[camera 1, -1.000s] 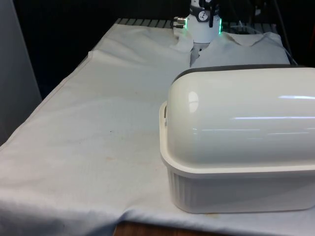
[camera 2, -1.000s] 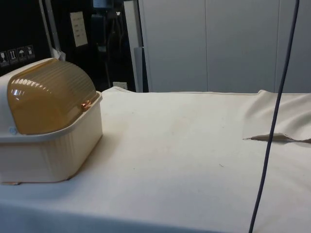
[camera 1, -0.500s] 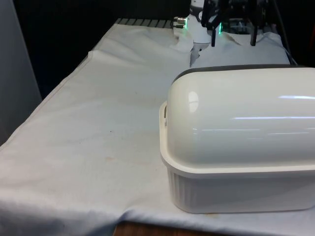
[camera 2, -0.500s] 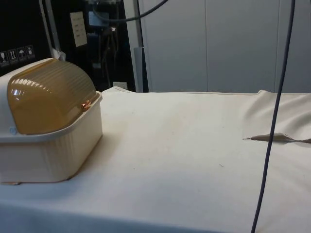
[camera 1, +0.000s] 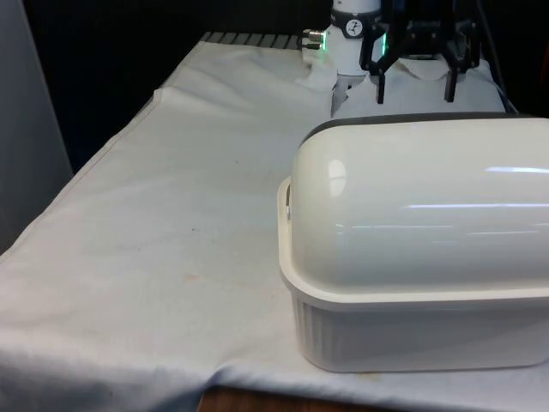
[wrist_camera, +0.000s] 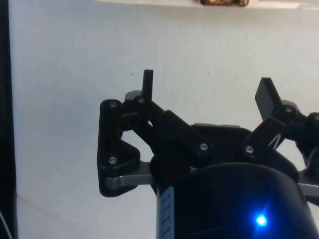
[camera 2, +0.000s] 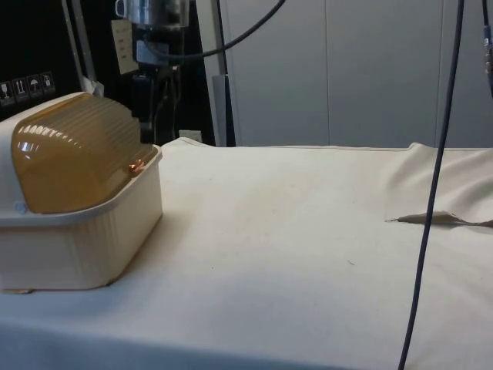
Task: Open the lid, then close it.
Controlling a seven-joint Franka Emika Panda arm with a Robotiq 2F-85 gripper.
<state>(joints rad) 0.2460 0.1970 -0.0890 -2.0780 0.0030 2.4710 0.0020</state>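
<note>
A cream bread box [camera 1: 412,335] stands at the front view's right with its rounded white back [camera 1: 420,206] towards that camera. From the side, its ribbed amber roll lid [camera 2: 77,154] is down, with a small copper handle [camera 2: 135,165] at the lid's lower edge. My black gripper [camera 1: 414,90] hangs open just beyond the box, above the cloth on the handle's side. In the side view the gripper [camera 2: 152,96] is above and a little past the handle. In the wrist view the gripper [wrist_camera: 205,87] is spread wide over white cloth, and the handle [wrist_camera: 224,2] lies ahead of the fingertips.
White cloth [camera 1: 189,215] covers the table, with a long bare stretch at the front view's left. A raised fold in the cloth [camera 2: 431,218] lies at the side view's right. A dark cable [camera 2: 431,193] hangs down in front of it.
The gripper has come down into sight beyond the box, lower than half a second ago. The lid and box have not moved.
</note>
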